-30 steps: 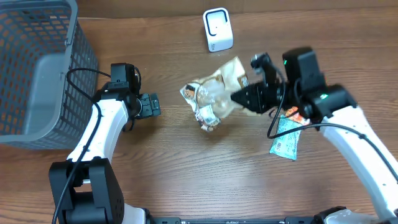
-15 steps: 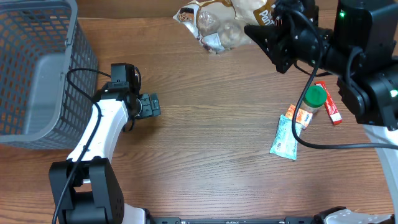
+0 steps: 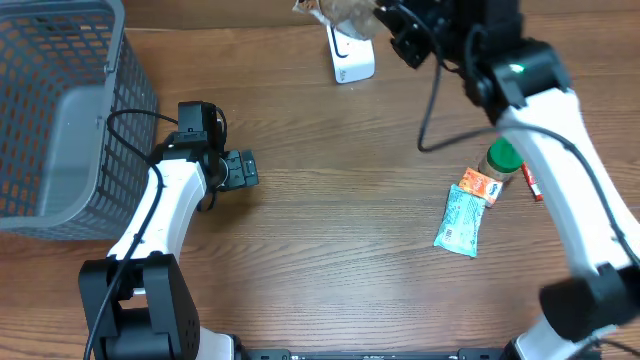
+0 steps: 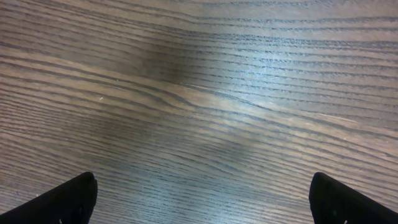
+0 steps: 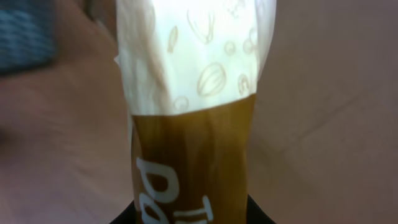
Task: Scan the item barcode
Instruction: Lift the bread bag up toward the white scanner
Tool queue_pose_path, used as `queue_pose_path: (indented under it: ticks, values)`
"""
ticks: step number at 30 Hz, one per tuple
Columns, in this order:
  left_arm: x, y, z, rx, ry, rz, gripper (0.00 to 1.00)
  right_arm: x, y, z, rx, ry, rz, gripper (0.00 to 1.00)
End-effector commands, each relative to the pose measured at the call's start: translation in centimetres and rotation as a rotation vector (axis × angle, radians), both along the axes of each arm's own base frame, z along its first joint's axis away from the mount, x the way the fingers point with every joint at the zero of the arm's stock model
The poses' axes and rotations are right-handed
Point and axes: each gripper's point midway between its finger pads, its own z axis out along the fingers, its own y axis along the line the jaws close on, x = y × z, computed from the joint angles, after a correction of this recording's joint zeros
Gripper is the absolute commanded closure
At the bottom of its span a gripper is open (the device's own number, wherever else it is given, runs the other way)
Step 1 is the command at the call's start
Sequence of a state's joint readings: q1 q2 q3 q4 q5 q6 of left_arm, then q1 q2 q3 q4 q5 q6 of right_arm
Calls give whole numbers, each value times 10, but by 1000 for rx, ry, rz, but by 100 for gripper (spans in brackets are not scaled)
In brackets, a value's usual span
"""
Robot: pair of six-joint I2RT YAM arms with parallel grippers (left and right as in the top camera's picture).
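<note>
Snack bag (image 3: 338, 10): brown-and-cream pouch printed with nut drawings, held up at the far edge, seemingly just over the white scanner (image 3: 350, 55).
Right hand (image 3: 398, 28): closed narrowly on the bag's end.
Counter (image 3: 340, 250): green-capped bottle (image 3: 503, 160) and teal packet (image 3: 460, 220) lie close together.
Left hand (image 3: 245, 168): spread wide, empty, near the grey basket (image 3: 60, 110).

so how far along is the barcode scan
Done: the snack bag is off the table, clamped in the right gripper. In hand: it is held above the white scanner in the overhead view; whether its barcode faces the scanner cannot be told. To do: the green-capped bottle and teal packet lie on the table, held by neither gripper. The left gripper sits open over bare wood.
</note>
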State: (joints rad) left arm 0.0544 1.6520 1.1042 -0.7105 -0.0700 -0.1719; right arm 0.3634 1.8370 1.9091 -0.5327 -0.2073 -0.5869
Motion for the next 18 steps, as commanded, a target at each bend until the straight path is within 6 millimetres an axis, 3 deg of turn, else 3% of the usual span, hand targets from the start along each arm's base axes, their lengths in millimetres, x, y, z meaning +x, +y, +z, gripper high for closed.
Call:
queue_pose_path:
  ticks: [1, 8, 18]
  values:
    - [3, 0, 0, -4, 0, -21, 1, 30, 6, -21, -73, -56, -93, 97]
    - [3, 0, 0, -4, 0, -21, 0, 75, 34, -42, -82, -211, -223, 97]
    - [3, 0, 0, -4, 0, -21, 1, 113, 32, -81, -78, -302, -383, 96]
